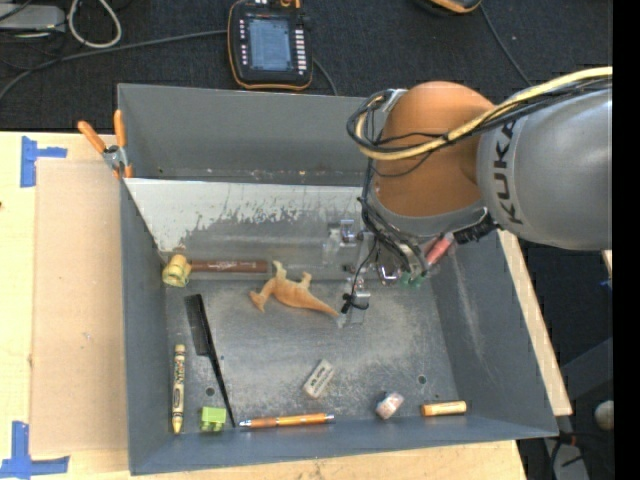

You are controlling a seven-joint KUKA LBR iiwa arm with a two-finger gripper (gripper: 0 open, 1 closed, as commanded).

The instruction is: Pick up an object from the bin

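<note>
Claw (351,308) low at the tail end of a tan toy dinosaur (288,293), mid-bin.
Nearest me, along the front wall of the bin (480,368), I see an orange pencil (285,421) and a green block (212,419), with a grey eraser (318,378) further in. Beyond that the dinosaur lies on its side, my claw just beside its tail; I cannot tell how wide it stands. A brown-handled mallet (222,266) lies behind.

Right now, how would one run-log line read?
gripper at view-right end of tan toy dinosaur | contact: cannot tell | dinosaur lying on grey bin floor | not lifted
</note>
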